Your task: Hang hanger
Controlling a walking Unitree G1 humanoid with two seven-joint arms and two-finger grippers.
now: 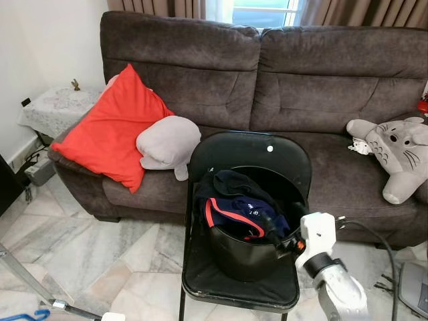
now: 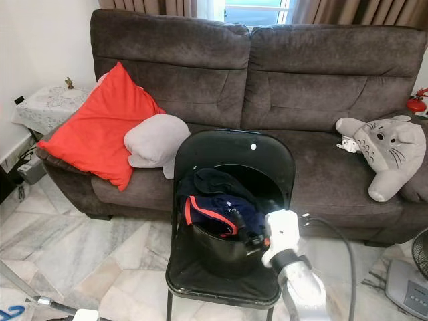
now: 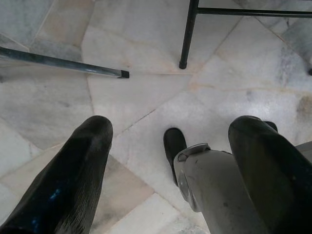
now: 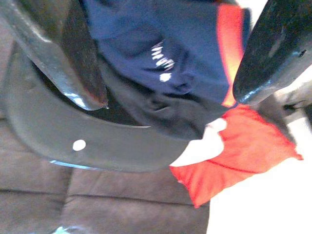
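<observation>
A black bucket [image 1: 247, 257] stands on a black folding chair [image 1: 267, 157] in front of the sofa. Bunched inside it is a navy garment with red trim [image 1: 234, 207]. My right gripper [image 1: 279, 239] reaches over the bucket's right rim, fingers pointing sideways at the cloth. In the right wrist view the right gripper [image 4: 168, 97] is open, with the navy garment [image 4: 161, 53] lying between its fingers [image 4: 78, 73]. My left gripper [image 3: 173, 124] hangs open over the marble floor, holding nothing. A blue curved piece [image 1: 23, 315], perhaps a hanger, lies at the bottom left.
A dark brown sofa [image 1: 301, 73] carries a red cushion [image 1: 110, 130], a grey plush [image 1: 167, 144] and a grey cat plush [image 1: 398, 150]. A metal rack leg [image 1: 27, 281] crosses the floor at left. A small side table [image 1: 57, 103] stands beside the sofa.
</observation>
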